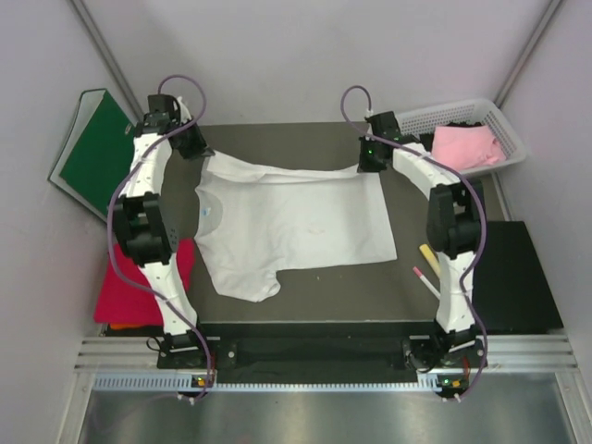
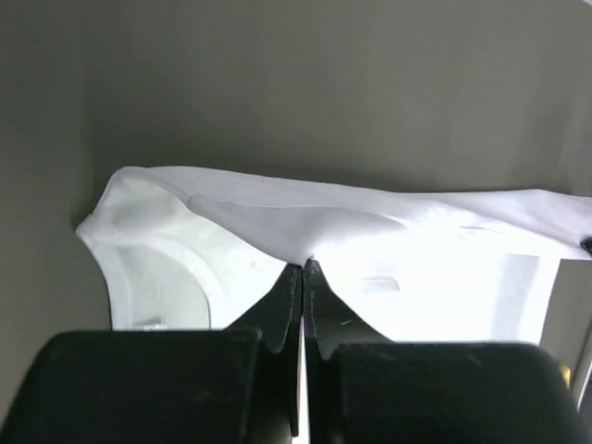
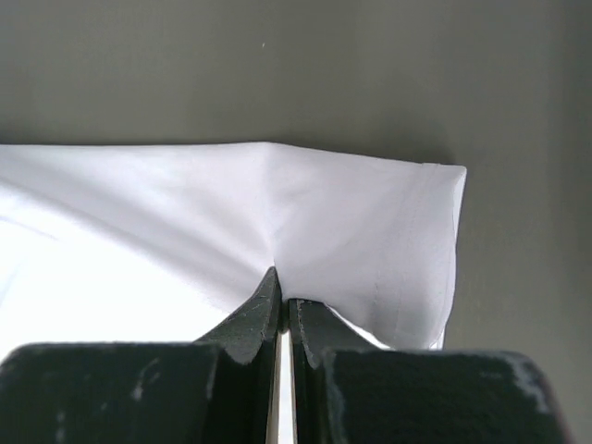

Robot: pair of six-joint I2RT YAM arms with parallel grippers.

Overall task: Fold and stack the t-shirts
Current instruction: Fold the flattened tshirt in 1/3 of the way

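Top external shows you the white t-shirt [image 1: 296, 222] spread on the table [image 1: 351, 296], held at both ends of its far edge. Left wrist: your left fingers [image 2: 285, 301] are clamped on a fold near the collar. Right wrist: your right fingers [image 3: 257, 314] pinch cloth near the hem corner.

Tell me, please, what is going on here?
Both arms are working on the white t-shirt, spread on the dark table. The left gripper and the right gripper each have their fingers shut on its far edge, one near each end. A pink t-shirt lies in the basket; a red t-shirt lies at the left.
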